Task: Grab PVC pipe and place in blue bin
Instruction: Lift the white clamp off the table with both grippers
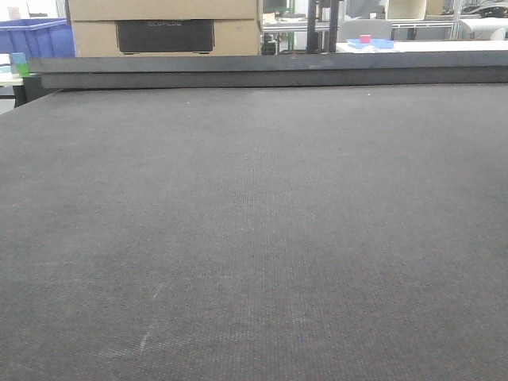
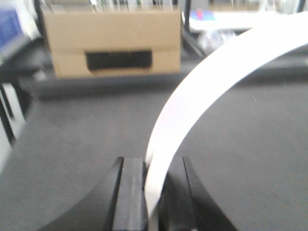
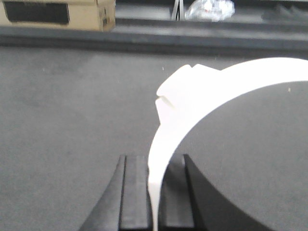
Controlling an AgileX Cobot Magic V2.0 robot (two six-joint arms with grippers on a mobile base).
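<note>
The left fingers (image 2: 131,192), black and flat-faced, are clamped on the lower end of a white arched plastic PVC pipe (image 2: 202,91), a curved strap that rises from the grip and sweeps up to the right above the dark grey, fabric-textured counter (image 1: 254,238). The left wrist view is blurred, so no detail shows on the strap. The right fingers (image 3: 134,192) are likewise closed tight on the end of a white arched plastic piece (image 3: 192,91), which curves up and to the right and has a stepped notch on the outer side of its bend. Whether the two wrist views show one piece or two cannot be told. Both held ends hang clear of the counter surface. Beyond the raised dark rim at the counter's far edge stands a tan cardboard box (image 1: 163,16) with a black recessed panel (image 1: 165,36). Whether there is any lettering on the panel is hard to make out. Left of the box, well apart from both arms, sits the blue plastic bin (image 1: 36,38), and a small red block (image 1: 365,38) rests on a pale table at the far right.
</note>
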